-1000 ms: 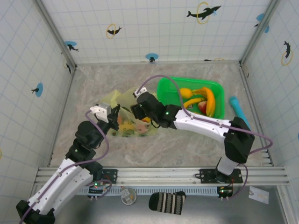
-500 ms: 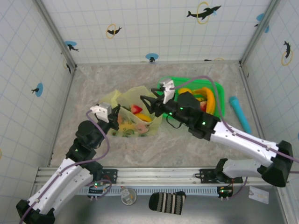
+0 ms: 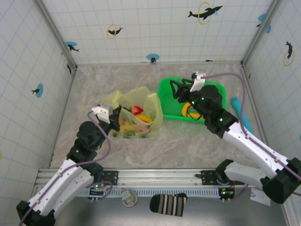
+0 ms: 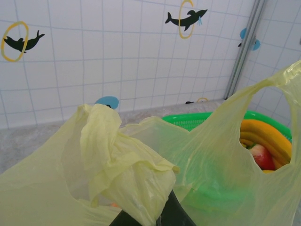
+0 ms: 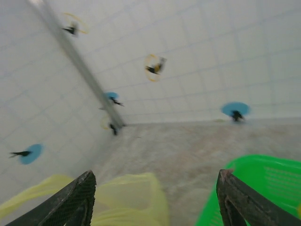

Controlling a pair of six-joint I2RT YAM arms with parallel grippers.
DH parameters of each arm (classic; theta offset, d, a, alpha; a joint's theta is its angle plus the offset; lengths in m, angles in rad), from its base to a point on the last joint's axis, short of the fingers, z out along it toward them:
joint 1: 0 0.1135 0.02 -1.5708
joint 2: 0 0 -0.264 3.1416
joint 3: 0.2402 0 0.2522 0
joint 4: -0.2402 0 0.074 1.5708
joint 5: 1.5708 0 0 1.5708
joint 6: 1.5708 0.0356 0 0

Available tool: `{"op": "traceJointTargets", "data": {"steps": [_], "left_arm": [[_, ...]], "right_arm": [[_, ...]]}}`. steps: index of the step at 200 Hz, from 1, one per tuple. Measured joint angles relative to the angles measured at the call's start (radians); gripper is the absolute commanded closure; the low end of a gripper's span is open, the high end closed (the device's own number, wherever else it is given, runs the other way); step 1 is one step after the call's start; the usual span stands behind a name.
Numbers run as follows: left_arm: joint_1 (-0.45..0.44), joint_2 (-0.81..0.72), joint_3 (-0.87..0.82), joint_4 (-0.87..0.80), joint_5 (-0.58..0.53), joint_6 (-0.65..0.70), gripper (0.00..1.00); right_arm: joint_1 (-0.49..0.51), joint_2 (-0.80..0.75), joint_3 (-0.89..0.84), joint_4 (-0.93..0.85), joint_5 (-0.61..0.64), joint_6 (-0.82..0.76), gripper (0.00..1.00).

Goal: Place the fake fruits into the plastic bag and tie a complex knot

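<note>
- Left gripper (image 3: pixel 116 114) is clamped on a bunched fold of the thin translucent yellow-green plastic bag (image 3: pixel 153 107), and the bag's mouth is held up and open by that grip.
- Right gripper (image 3: pixel 175 89) is held with its jaws well apart and nothing between them, above the left end of the rigid bright green plastic basket (image 3: pixel 164 101).
- The bag is found on the marble-patterned table (image 3: pixel 188 141), just left of the basket.
- Two fake fruits are seen inside the bag from above: a glossy red piece (image 3: pixel 137 109) and a yellow piece (image 3: pixel 146 118).
- Yellow bananas (image 4: pixel 265 136) and a red apple (image 4: pixel 261 157) lie in the basket, not yet moved.
- The filling is judged to be partly done. The tying is judged not begun, as the handle loops hang loose and no knot is seen.
- Through the bag's handle loop, the basket's fruits are shown plainly in the left wrist view, along with the crumpled fold at the dark fingers (image 4: pixel 164 217). From above, much of the basket is covered by the right arm.
- The bag's contents are given by the top view, whereas in the left wrist view they are hidden by the film.
- The right wrist view is blurred, but the spread fingers (image 5: pixel 70 202), a corner of the bag and the basket rim can be made out.
- A cyan cylinder (image 3: pixel 234 101) lies apart, right of the basket.
</note>
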Motion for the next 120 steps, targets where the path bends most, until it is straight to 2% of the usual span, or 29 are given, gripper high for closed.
{"op": "traceJointTargets", "data": {"steps": [39, 79, 112, 120], "left_arm": [[0.000, 0.000, 0.000, 0.000, 0.002, 0.000, 1.00], [0.000, -0.001, 0.000, 0.000, 0.004, 0.000, 1.00], [-0.003, -0.001, 0.000, 0.000, 0.004, 0.000, 1.00], [-0.008, -0.001, 0.000, 0.000, 0.004, 0.000, 1.00]], "right_arm": [[-0.119, 0.208, 0.089, -0.213, 0.056, -0.089, 0.23], [-0.214, 0.444, 0.212, -0.330, 0.080, -0.207, 0.16], [-0.234, 0.653, 0.366, -0.424, 0.119, -0.267, 0.13], [-0.236, 0.698, 0.402, -0.444, 0.123, -0.274, 0.10]]}}
